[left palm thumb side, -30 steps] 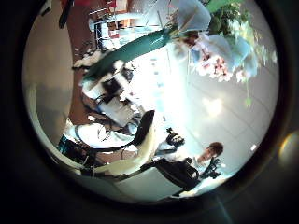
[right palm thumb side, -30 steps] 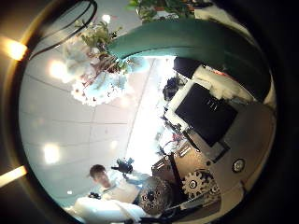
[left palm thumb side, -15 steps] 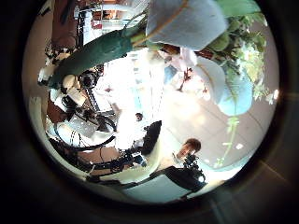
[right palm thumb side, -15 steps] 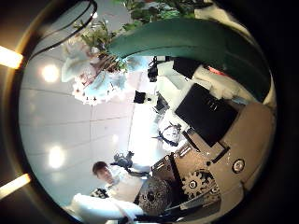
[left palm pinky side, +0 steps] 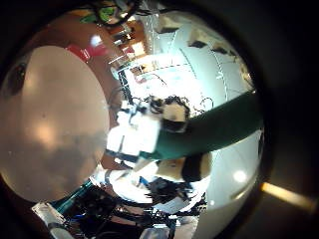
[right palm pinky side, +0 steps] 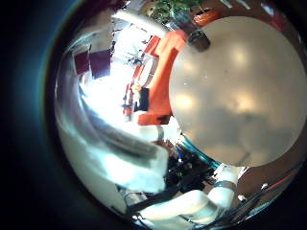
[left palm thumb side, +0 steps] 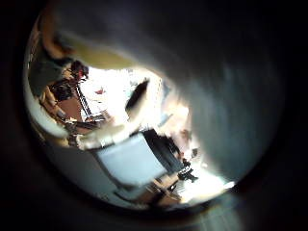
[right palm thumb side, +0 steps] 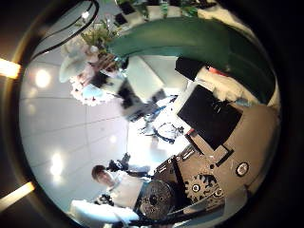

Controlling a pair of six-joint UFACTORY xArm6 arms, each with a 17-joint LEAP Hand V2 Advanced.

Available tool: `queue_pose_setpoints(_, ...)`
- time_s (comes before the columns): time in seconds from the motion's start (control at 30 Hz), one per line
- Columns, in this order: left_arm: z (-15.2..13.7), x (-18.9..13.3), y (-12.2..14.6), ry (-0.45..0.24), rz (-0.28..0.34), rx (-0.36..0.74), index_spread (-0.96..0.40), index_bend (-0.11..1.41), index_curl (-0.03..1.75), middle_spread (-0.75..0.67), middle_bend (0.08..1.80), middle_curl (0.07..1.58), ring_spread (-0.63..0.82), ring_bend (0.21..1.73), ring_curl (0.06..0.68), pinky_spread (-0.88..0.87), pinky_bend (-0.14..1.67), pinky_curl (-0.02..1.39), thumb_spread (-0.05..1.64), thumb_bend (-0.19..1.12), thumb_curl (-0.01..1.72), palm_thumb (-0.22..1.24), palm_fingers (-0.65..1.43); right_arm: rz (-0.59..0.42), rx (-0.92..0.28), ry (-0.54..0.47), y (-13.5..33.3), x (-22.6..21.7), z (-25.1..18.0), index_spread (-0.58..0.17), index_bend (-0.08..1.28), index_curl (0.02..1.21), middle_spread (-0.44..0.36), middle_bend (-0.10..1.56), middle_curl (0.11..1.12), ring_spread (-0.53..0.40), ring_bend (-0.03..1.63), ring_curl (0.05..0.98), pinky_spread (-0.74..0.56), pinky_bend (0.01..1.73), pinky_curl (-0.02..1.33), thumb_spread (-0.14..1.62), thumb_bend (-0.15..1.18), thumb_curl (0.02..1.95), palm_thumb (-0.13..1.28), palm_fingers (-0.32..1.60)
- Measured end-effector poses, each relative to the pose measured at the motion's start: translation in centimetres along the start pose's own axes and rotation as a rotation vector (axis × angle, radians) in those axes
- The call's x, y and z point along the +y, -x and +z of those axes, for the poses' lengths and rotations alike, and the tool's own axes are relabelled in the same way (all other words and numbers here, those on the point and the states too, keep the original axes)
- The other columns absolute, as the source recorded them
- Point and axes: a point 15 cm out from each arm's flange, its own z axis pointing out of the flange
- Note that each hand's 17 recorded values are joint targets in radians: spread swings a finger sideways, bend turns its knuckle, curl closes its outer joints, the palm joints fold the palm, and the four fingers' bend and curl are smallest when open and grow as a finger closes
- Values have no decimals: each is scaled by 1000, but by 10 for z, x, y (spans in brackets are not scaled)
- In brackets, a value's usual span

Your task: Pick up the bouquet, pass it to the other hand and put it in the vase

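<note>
The bouquet's wrapped stem (right palm thumb side: 190, 43) lies across my right palm, and its pale flowers (right palm thumb side: 87, 59) stick out beyond the hand. My right hand (right palm thumb side: 214, 123) is shut on the wrap. In the left little finger side palm view the same wrap (left palm pinky side: 214, 124) runs into the curled fingers of my right hand (left palm pinky side: 148, 129). My left hand (right palm thumb side: 142, 90) hangs close by the flower end with its fingers spread and nothing in them. A dark blurred mass, the bouquet (left palm thumb side: 202, 87), fills most of the left thumb side palm view. I see a small vase at the far edge of the round tabletop in the right little finger side palm view.
A large round tabletop (left palm pinky side: 55, 124) lies below both hands and also shows as a wide disc (right palm pinky side: 230, 86) in the right little finger side palm view. A stand-like frame (right palm pinky side: 158, 72) rises beside it.
My left hand has closed in on the bouquet, which now fills its thumb side view. It has come into the right thumb side view beside the flowers. The right hand's hold is unchanged.
</note>
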Motion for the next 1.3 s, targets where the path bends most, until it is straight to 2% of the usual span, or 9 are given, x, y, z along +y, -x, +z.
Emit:
queue_pose_setpoints(0.1,8,3,4,39,-45,0,-164,193,457,-229,768,681,-294,1004,347,-224,644,411,941,43,403,618,1121,6,30,-11,-8,-3,-1,-230,1185,923,-130,1399,789,-185,1469,686,-215,1297,768,879,-6,1194,1087,1131)
queue_pose_setpoints(0.23,12,2,7,53,-63,26,-314,341,572,-344,848,779,-401,1210,451,-405,1009,564,914,133,489,879,1306,13,38,-24,-10,-6,-3,-231,1183,923,-130,1401,788,-186,1469,688,-218,1295,781,882,-9,1197,1081,1129)
queue_pose_setpoints(0.43,8,-4,3,14,-20,77,-493,629,777,-455,991,887,-425,1389,530,-485,1217,684,948,174,580,1015,1174,37,53,-100,-16,-18,-15,-242,1101,905,-139,1341,772,-192,1442,673,-250,1277,768,928,-52,1086,857,1066)
queue_pose_setpoints(0.6,-11,-16,-14,-53,53,42,-578,722,905,-499,1059,944,-418,1471,560,-511,1276,746,983,181,640,1050,1092,110,-40,-160,-28,-14,-13,-309,748,835,-165,1130,705,-224,1393,624,-398,1246,701,999,-33,925,780,814)
queue_pose_setpoints(0.63,-16,-19,-20,-74,77,26,-591,730,926,-505,1067,952,-416,1480,564,-515,1282,755,992,179,650,1049,1081,129,-64,-178,-32,-12,-11,-322,621,798,-168,1101,695,-235,1385,614,-424,1264,690,1007,-31,900,775,729)
queue_pose_setpoints(0.8,-47,-35,-53,-176,183,-67,-640,737,1018,-526,1091,981,-404,1508,570,-532,1296,795,1017,167,695,1052,1052,159,-72,-275,-40,-6,-24,-381,376,700,-187,916,635,-260,1311,557,-480,1280,634,1021,-26,804,766,560)
queue_pose_setpoints(0.9,-70,-42,-73,-238,240,-122,-662,728,1065,-534,1096,993,-401,1522,571,-540,1293,815,1026,160,721,1056,1041,161,-71,-289,-44,-7,-29,-397,346,667,-174,795,594,-249,1219,524,-402,1225,622,1023,-28,757,755,349)
queue_pose_setpoints(1.07,-100,-57,-92,-305,293,-183,-690,706,1131,-542,1104,1007,-397,1533,571,-551,1279,848,1037,146,759,1059,1033,154,-67,-289,-43,-9,-31,-408,324,599,-113,649,519,-153,1026,443,-134,1098,585,1015,-31,687,731,79)
queue_pose_setpoints(1.3,-136,-94,-105,-419,354,-271,-718,674,1203,-549,1100,1020,-393,1542,566,-560,1257,889,1058,131,801,1064,1030,170,-77,-285,-47,-13,-33,-394,235,492,-45,513,436,-4,857,347,213,994,496,1004,-29,621,717,9)
